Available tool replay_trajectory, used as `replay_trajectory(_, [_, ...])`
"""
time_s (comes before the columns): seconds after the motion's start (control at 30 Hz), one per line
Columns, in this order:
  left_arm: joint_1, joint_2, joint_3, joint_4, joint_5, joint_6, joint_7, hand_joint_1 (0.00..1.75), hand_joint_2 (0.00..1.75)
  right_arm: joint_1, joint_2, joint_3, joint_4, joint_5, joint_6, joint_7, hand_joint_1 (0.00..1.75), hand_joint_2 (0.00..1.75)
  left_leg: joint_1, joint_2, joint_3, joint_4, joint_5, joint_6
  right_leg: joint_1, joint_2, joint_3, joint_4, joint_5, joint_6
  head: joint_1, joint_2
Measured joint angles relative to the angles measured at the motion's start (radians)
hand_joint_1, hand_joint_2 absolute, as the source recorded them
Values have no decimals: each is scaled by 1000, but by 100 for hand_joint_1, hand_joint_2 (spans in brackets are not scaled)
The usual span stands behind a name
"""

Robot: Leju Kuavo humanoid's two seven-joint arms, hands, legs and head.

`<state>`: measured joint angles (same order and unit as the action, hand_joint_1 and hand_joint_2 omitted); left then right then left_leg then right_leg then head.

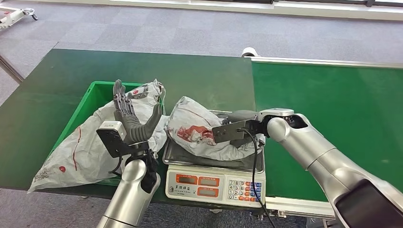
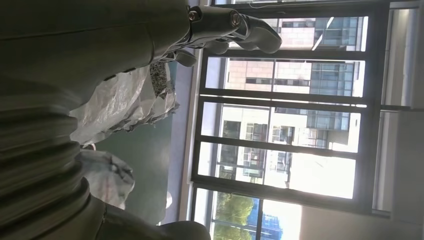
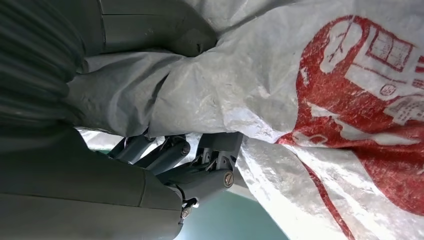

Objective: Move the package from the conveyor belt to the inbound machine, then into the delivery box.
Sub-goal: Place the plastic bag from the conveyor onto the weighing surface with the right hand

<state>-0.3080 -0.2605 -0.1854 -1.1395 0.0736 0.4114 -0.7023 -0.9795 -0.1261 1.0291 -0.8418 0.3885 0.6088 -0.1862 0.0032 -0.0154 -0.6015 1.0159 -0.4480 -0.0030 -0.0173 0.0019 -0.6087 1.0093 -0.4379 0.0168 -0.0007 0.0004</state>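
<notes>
The right robot hand (image 1: 240, 127) sits at centre frame in the head view, closed on the package (image 1: 199, 128); the right wrist view shows the thumb pressed into the crumpled grey wrapping on one side and the dark fingers (image 3: 200, 165) curled under a fold on the other. The package rests on the pan of the scale (image 1: 214, 183), lower centre of the frame, so the weighing step looks to be in hand.

The left robot hand (image 1: 130, 116) stands left of centre, fingers spread and upright, holding nothing, above the green box (image 1: 88, 102), where other grey bags (image 1: 85, 147) already lie heaped.

The likely trouble: the grip is on loose film, not on the contents. On lifting, the fold may slide out of the fingers or stretch, and the package could drop back on the pan or catch its edge. The carry to the box passes close to the raised left robot hand, which may snag the bag. The box is already crowded; a package set on that heap could slide over the rim onto the bench (image 1: 47, 95).
</notes>
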Motion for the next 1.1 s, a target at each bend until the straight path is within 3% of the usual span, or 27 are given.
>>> replay_trajectory(0.23, [-7,0,0,20,1,-2,0,0,175,-25,-43,104,1,-29,5,-16,175,175,0,0,0,0,0,0,0,1,0,0,0,0,0,0])
replay_trajectory(0.7, [-8,0,0,29,1,-3,0,0,175,-38,-59,138,1,-34,5,-22,175,175,0,0,0,0,0,0,0,0,0,0,0,0,0,0])
replay_trajectory(0.83, [-8,0,0,31,1,-5,0,0,175,-41,-62,141,1,-60,-8,-66,2,175,0,0,0,0,0,0,0,1,0,0,0,0,0,0])
replay_trajectory(1.1, [-4,0,0,23,2,1,0,0,175,-23,-64,124,-30,-104,-275,-167,0,175,0,1,0,0,0,0,0,1,0,0,0,0,0,0])
